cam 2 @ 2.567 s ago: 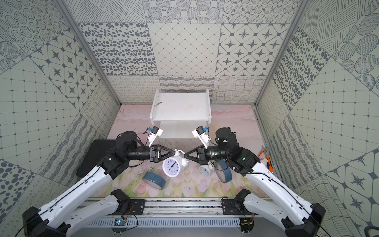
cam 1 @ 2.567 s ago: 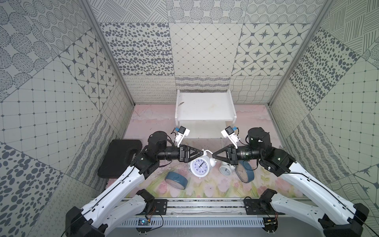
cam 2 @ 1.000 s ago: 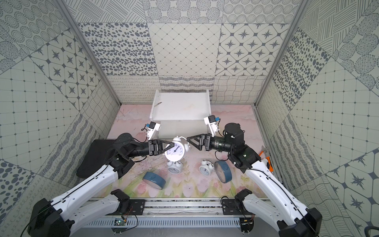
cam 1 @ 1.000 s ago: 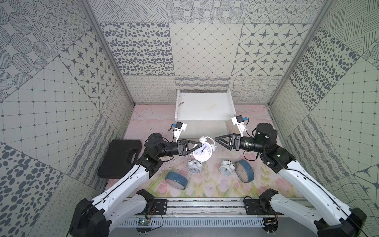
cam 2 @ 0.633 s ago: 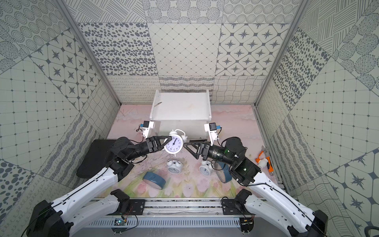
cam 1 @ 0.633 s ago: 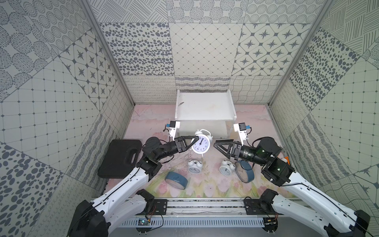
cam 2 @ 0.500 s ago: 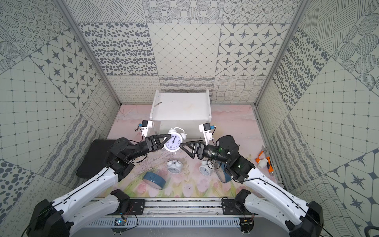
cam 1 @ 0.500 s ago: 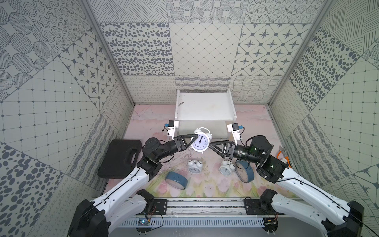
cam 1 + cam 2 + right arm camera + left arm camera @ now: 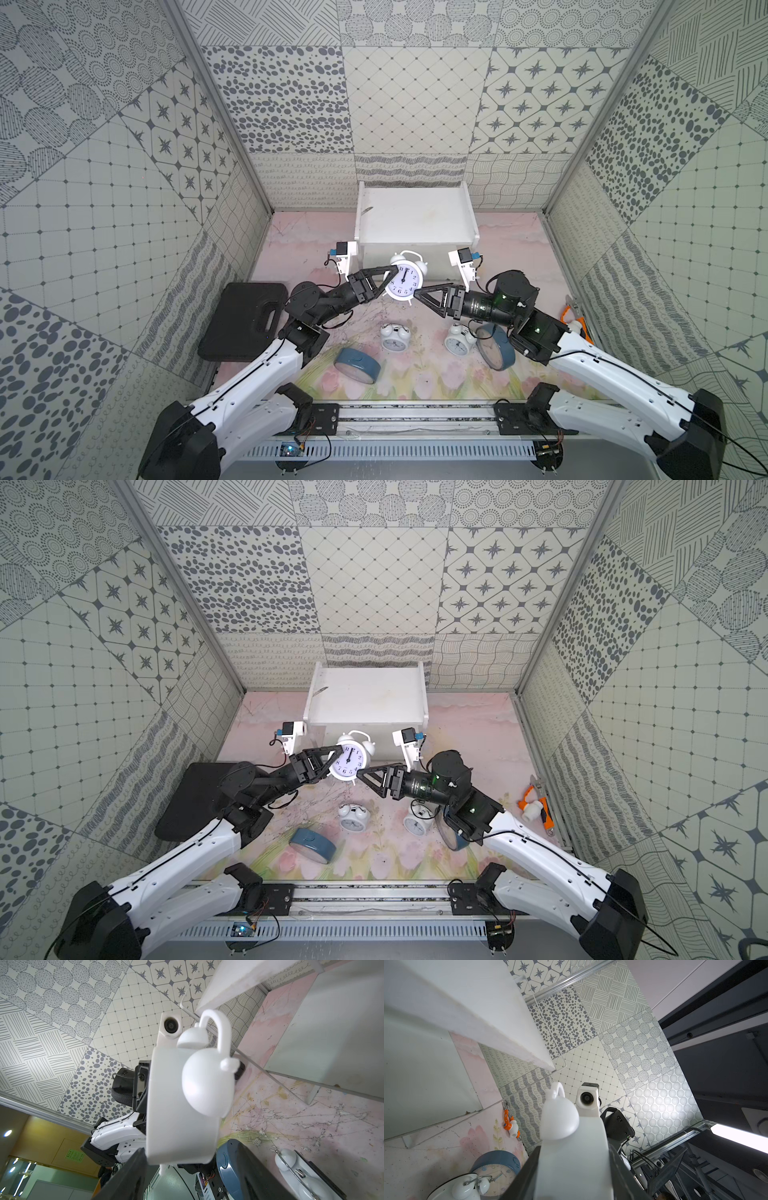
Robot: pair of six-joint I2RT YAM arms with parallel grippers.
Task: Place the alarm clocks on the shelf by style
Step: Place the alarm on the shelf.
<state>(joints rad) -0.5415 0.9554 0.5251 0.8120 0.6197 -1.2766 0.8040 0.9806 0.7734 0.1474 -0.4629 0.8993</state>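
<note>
Between the fingers of the left gripper [image 9: 392, 272], the white twin-bell alarm clock [image 9: 405, 281] is now up off the pink floral mat [image 9: 415, 376]. The right gripper [image 9: 417, 293] is now at the clock, its fingers wider and flanking the case.

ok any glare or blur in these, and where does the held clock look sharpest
Both top views: evenly lit and sharp, numerals readable on the held white clock, walls splayed by the wide lens. Left wrist view: the clock looms pale and soft; a light strip blows out. Right wrist view: its bell is soft, scratches on the mat crisp.
</note>
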